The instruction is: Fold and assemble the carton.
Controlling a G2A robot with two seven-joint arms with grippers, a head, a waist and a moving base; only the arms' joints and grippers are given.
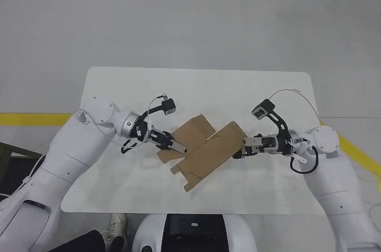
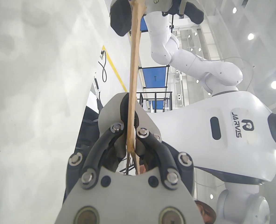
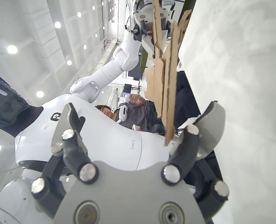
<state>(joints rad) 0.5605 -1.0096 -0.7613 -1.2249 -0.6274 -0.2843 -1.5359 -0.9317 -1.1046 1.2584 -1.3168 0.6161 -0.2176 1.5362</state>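
White table [image 1: 108,183], flat brown carton [image 1: 209,154] w/ flaps

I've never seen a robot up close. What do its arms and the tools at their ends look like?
The left arm and right arm are smooth white shells with rounded joints. The left tool and right tool look alike: a silver metal plate studded with round screws, black link bars, and two grey fingers with black pads. A thin pale cable loops by each wrist.

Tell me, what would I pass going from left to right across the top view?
left end effector → carton → right end effector
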